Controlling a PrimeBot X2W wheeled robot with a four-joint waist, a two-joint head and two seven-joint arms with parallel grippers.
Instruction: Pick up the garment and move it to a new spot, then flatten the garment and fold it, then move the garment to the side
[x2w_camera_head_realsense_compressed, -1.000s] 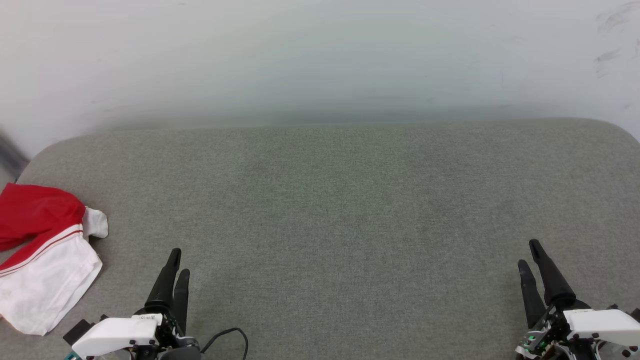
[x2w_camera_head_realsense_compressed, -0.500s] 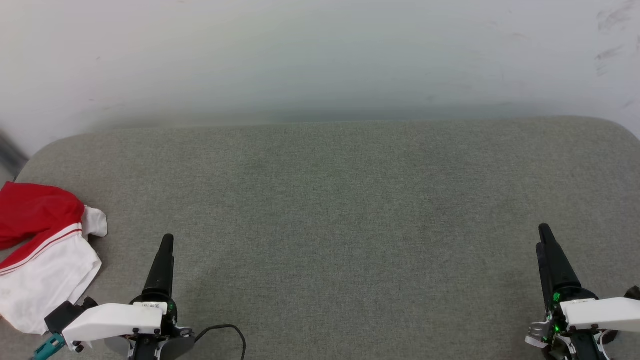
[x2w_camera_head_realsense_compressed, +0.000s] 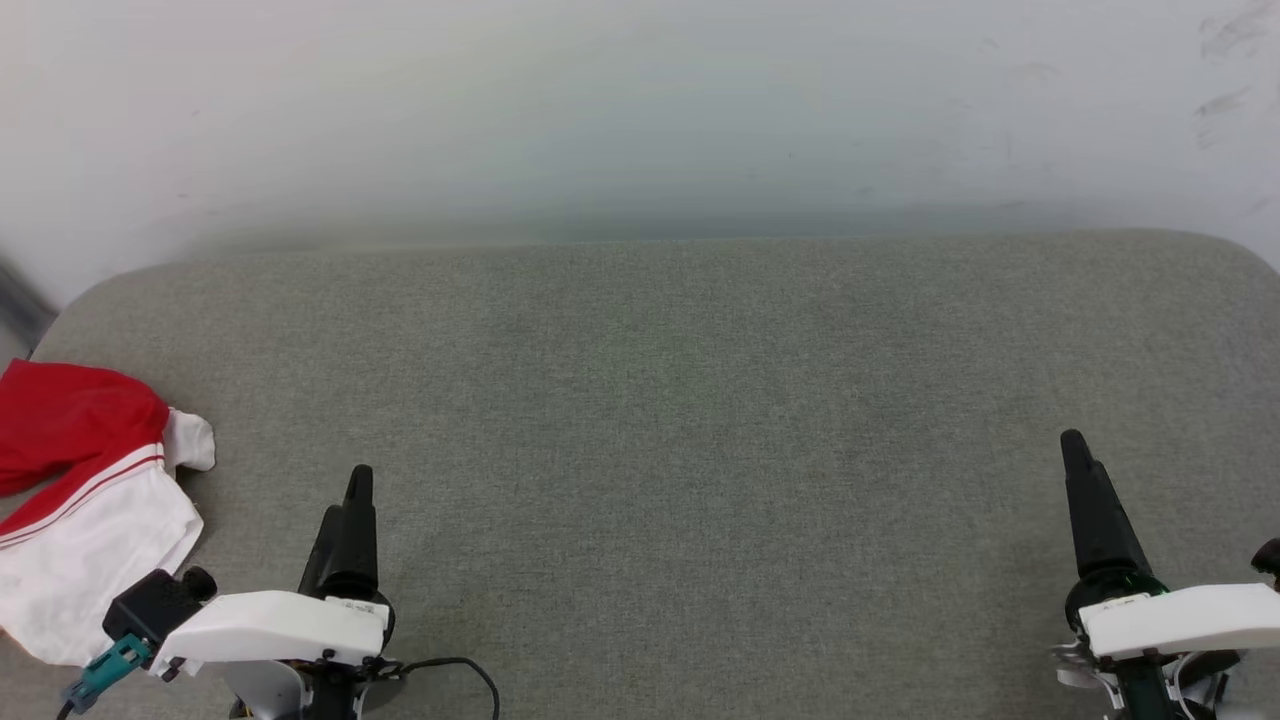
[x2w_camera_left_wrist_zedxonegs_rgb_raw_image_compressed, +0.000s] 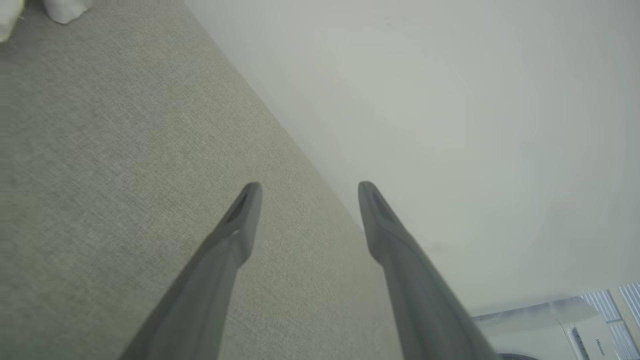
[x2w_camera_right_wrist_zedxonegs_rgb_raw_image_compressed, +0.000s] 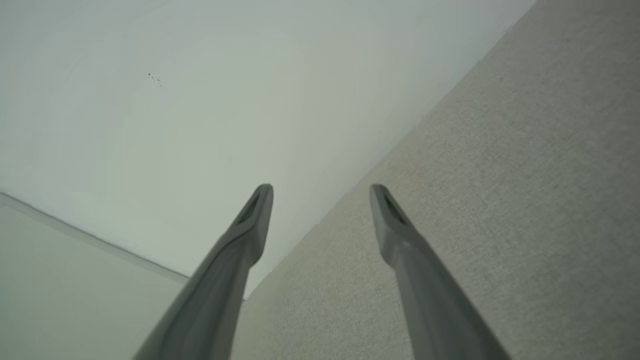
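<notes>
The garment, red cloth with a white striped sleeve, lies crumpled at the far left of the grey upholstered surface, partly cut off by the head view's edge. A white scrap of it shows at the top left corner of the left wrist view. My left gripper hovers at the lower left, just right of the garment and apart from it. In its own wrist view the left gripper stands open and empty. My right gripper is at the lower right, far from the garment, and in its wrist view it is open and empty.
A pale wall rises behind the surface's far edge. The surface has rounded corners at the back left and back right. A black cable loops beside my left wrist. A white appliance shows low in the left wrist view.
Both grippers have rolled, so each pair of fingers now lines up as one in the head view. The left gripper shifted slightly right and the right gripper rose a little. The garment has not moved.
</notes>
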